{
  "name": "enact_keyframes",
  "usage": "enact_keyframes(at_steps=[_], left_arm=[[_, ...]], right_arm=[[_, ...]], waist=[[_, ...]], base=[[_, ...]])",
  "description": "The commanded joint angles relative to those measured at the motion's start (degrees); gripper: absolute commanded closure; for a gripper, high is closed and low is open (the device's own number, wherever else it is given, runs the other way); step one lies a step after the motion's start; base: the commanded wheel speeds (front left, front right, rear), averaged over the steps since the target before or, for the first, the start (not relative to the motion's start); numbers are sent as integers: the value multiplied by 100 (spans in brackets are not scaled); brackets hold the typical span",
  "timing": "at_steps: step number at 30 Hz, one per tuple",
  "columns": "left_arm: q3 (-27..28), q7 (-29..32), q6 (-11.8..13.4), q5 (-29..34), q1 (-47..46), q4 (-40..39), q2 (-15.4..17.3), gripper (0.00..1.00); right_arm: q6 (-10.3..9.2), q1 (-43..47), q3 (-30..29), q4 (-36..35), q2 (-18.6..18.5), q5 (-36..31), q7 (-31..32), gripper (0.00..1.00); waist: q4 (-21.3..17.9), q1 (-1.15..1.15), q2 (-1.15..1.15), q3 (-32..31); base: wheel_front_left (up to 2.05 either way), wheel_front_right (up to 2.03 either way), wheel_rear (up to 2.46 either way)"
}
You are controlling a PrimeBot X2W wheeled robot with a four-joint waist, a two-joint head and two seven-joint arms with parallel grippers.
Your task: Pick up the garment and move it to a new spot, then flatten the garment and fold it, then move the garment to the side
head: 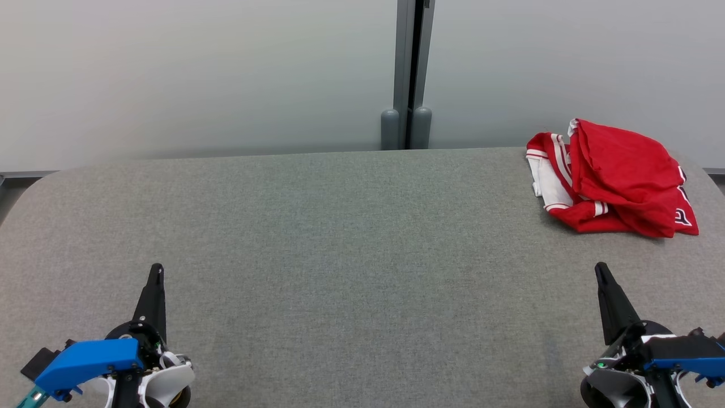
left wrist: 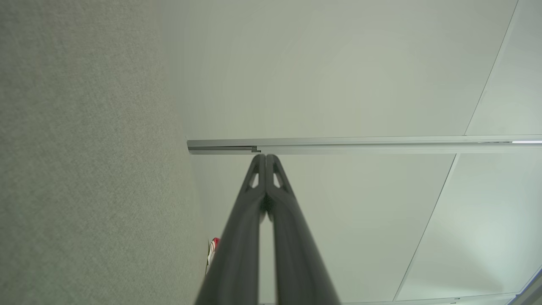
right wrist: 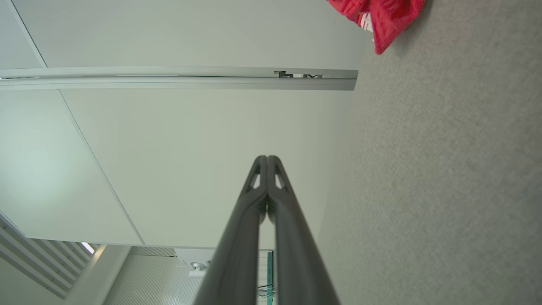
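Observation:
The garment (head: pixel 614 178) is a red piece with white stripes, lying loosely folded at the far right of the grey felt table (head: pixel 340 255). A red corner of the garment (right wrist: pixel 387 19) shows at the top of the right wrist view, and a sliver of the garment (left wrist: pixel 213 250) peeks beside the fingers in the left wrist view. My left gripper (head: pixel 156 269) rests at the near left, shut and empty. At the near right my right gripper (head: pixel 600 267) is shut too, well short of the garment. In both wrist views the dark fingers (left wrist: pixel 266 159) (right wrist: pixel 266 160) are pressed together.
A pale wall (head: pixel 198 73) with a grey vertical post (head: pixel 409 73) runs behind the table's far edge. The table's corners are rounded, and wide grey surface lies between my grippers and to the garment's left.

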Motion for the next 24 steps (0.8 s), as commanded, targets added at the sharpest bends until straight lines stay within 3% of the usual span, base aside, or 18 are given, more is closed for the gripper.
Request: enact_keyframes(at_steps=[1, 24], left_arm=[[8, 18, -23, -19, -54, -24, -15, 100], [7, 18, -23, -19, -54, -24, -15, 100]], right_arm=[[2, -81, -17, -18, -40, 16, 10, 100], [2, -81, -16, -17, -40, 16, 10, 100]], waist=[[0, 0, -1, 0], [0, 0, -1, 0]], base=[[0, 0, 0], [0, 0, 0]])
